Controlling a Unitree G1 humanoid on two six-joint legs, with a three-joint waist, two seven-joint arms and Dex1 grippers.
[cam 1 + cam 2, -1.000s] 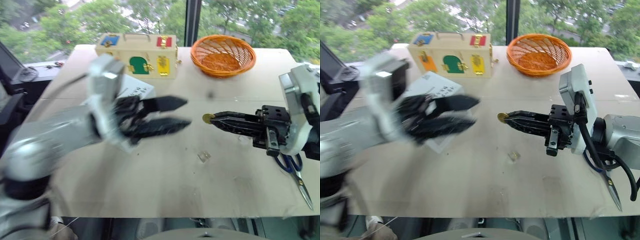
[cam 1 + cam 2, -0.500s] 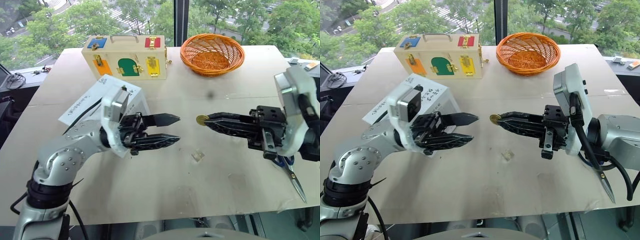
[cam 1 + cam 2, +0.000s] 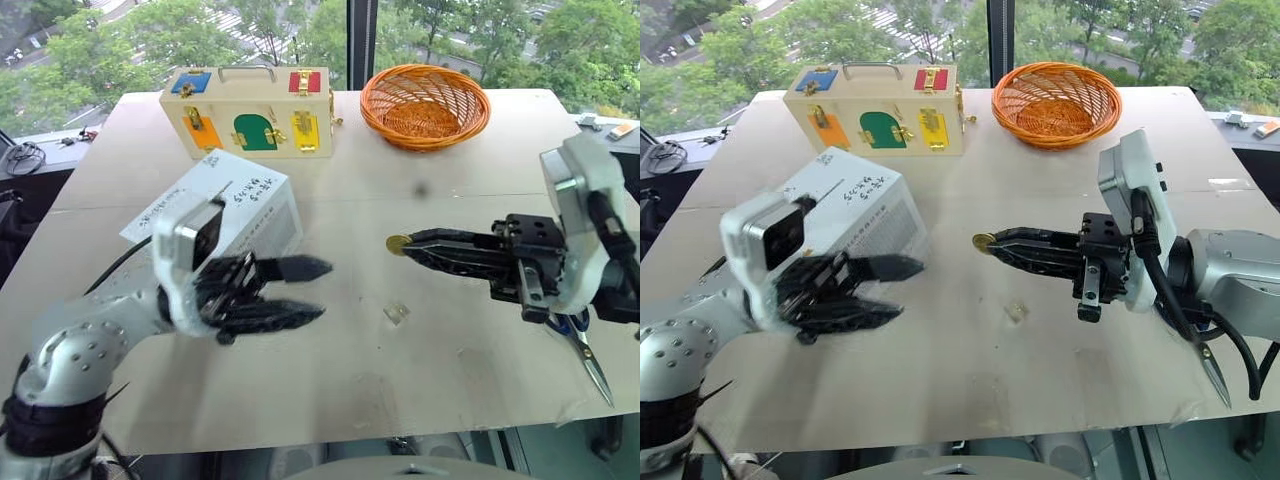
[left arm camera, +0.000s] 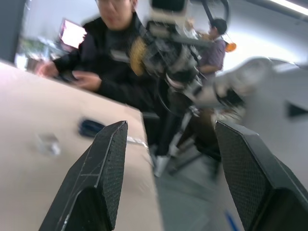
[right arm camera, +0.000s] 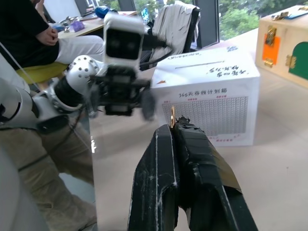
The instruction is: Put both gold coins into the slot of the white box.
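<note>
Left eye view, one gold coin (image 3: pixel 397 243) clamped in right claw (image 3: pixel 408 244), left claw (image 3: pixel 312 291) apart, one white box (image 3: pixel 230 208)

Even daylight is admitted through the windows behind the pale beige table (image 3: pixel 330 380); only soft, faint shadows are cast. Motion blur is seen on the black-fingered left gripper (image 3: pixel 305 292) in the head views. The left wrist view is smeared beyond the sharp gripper fingers.

Scissors (image 3: pixel 585 350) mostly behind the right arm; blurred left end effector (image 3: pixel 305 290).
</note>
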